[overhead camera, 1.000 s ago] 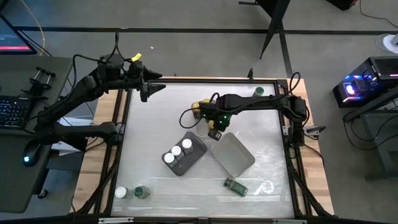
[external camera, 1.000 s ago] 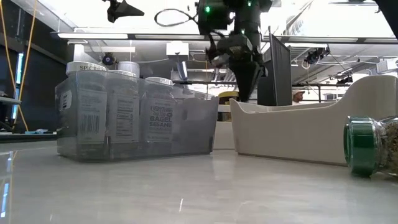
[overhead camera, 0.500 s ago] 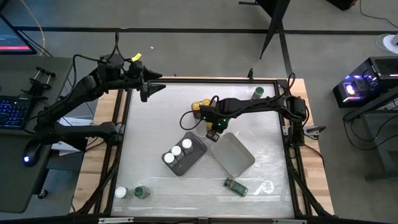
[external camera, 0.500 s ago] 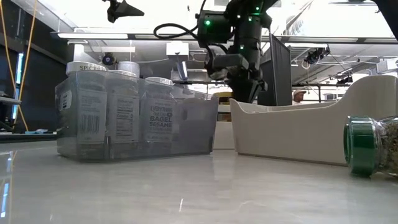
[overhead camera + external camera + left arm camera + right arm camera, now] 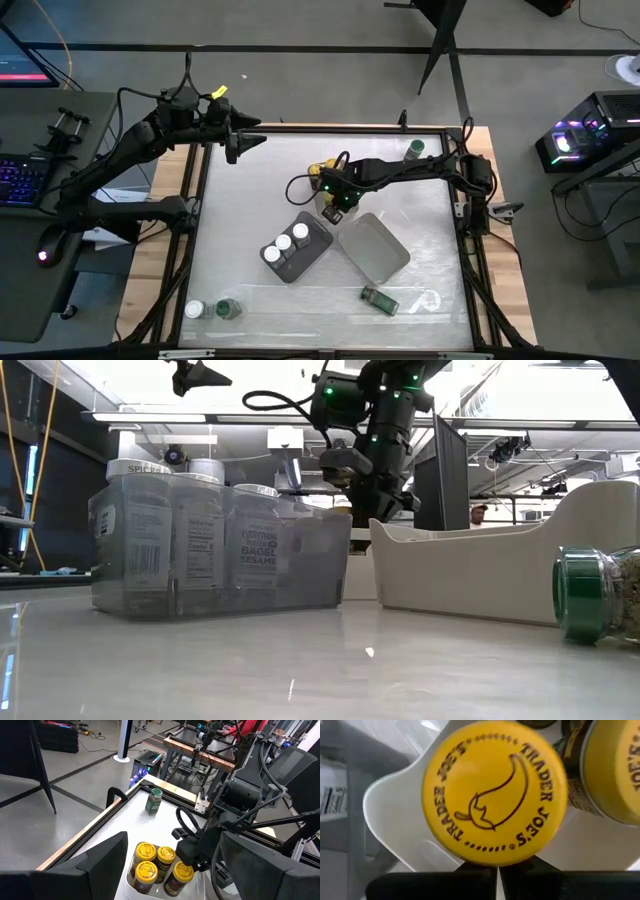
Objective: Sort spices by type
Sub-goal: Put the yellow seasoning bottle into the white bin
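Observation:
My right gripper (image 5: 333, 196) hangs over a small white tray (image 5: 385, 805) near the table's middle. It is shut beside a yellow-lidded spice jar (image 5: 494, 795). Three more yellow-lidded jars (image 5: 156, 860) stand in that tray beside it. A grey tray (image 5: 312, 232) holds three white-lidded jars (image 5: 285, 245). One green-lidded jar (image 5: 380, 299) lies on its side near the near edge. My left gripper (image 5: 247, 142) waits open above the table's far-left corner. My right gripper is close beside the yellow-lidded jar (image 5: 182, 872), coming from above and slanting down. The lid (image 5: 494, 795) hides the fingers' tips in its own wrist view. The jar leans beside the other yellow-lidded jars.
An empty white tray (image 5: 376, 246) lies right of the grey one. A white-lidded jar (image 5: 195, 310) and a green-lidded jar (image 5: 228, 309) stand at the near-left corner. Another green-lidded jar (image 5: 416, 148) stands by the far edge.
My right gripper has moved from above the empty white tray toward the table's far-left, to the group of yellow-lidded jars, and has come down a little.

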Motion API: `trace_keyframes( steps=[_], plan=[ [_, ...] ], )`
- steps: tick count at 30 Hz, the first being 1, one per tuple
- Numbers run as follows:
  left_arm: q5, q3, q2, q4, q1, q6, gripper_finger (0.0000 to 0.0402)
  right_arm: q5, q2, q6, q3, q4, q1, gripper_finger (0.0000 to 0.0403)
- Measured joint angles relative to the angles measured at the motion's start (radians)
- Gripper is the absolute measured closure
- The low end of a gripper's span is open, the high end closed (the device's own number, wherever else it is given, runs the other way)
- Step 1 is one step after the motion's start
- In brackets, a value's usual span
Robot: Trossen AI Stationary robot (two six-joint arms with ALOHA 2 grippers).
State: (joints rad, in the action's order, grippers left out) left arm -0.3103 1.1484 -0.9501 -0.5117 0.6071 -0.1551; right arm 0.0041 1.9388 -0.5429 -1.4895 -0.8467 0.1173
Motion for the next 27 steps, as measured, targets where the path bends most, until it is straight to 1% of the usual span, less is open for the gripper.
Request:
trace_keyframes(
  steps=[4, 9, 19, 24, 27],
  plan=[
    [0.000, 0.000, 0.000, 0.000, 0.000, 0.000, 0.0096, 0.004, 0.000, -0.008, 0.000, 0.012, 0.000, 0.0403],
    [0.000, 0.000, 0.000, 0.000, 0.000, 0.000, 0.0096, 0.003, 0.000, -0.033, -0.001, 0.097, 0.000, 0.0403],
    [0.000, 0.000, 0.000, 0.000, 0.000, 0.001, 0.0096, -0.001, 0.000, -0.007, -0.001, -0.049, -0.005, 0.0403],
    [0.000, 0.000, 0.000, 0.000, 0.000, 0.001, 0.0096, 0.022, 0.001, -0.029, -0.001, -0.020, -0.019, 0.0403],
    [0.005, 0.000, 0.000, 0.000, 0.000, 0.001, 0.0096, 0.022, 0.028, -0.042, -0.002, 0.009, -0.024, 0.0403]
  ],
)
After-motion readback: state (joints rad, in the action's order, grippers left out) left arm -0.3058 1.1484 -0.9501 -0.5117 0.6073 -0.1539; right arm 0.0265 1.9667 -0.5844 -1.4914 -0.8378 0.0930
